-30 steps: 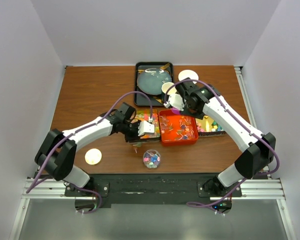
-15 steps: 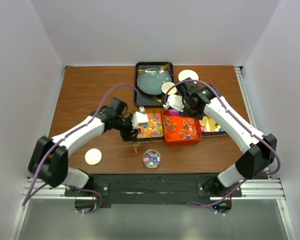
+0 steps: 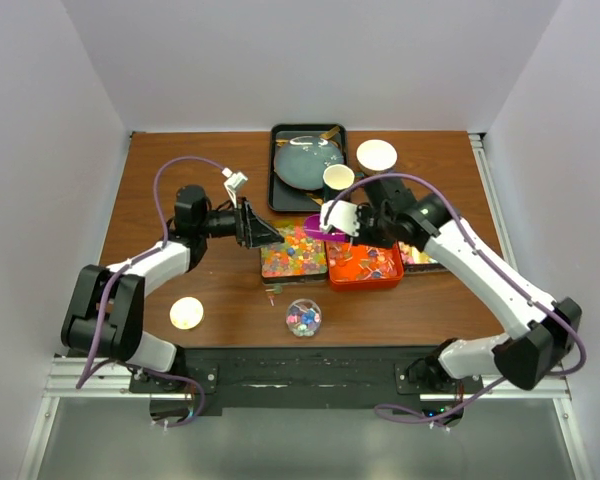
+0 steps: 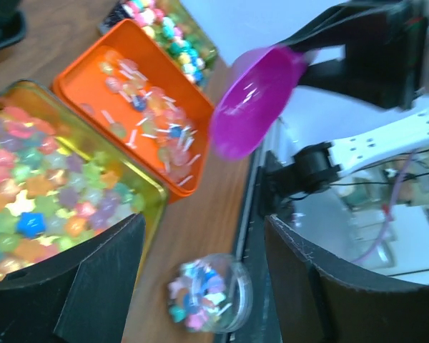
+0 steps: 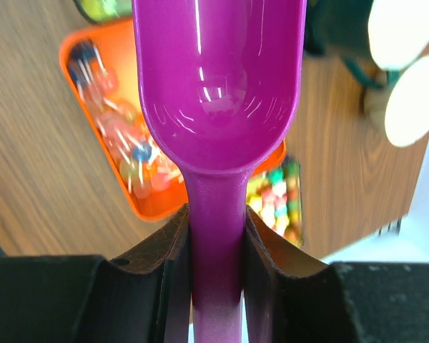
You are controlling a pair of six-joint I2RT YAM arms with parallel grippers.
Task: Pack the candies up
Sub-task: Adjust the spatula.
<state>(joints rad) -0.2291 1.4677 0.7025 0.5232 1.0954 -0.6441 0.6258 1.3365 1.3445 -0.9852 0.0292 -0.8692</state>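
Since a second ago, the left gripper has risen higher above the trays. The right gripper has slid left with the purple scoop. The left fingers are spread wide and hold nothing. The right fingers squeeze the scoop's handle.

The candies lie in the yellow tray, just under and a little nearer than the scoop. More wrapped ones sit in the orange tray beside it. The scoop's long handle runs straight back into the right gripper, and its cup points left. The left gripper is open towards the scoop, so I think the right arm should pass it over next.

From above, the scoop is only a small purple spot. The right wrist camera shows the cup is empty. The left wrist camera shows it hanging in the air, tipped on its side. It also shows the little jar with a few candies inside, just near the trays.
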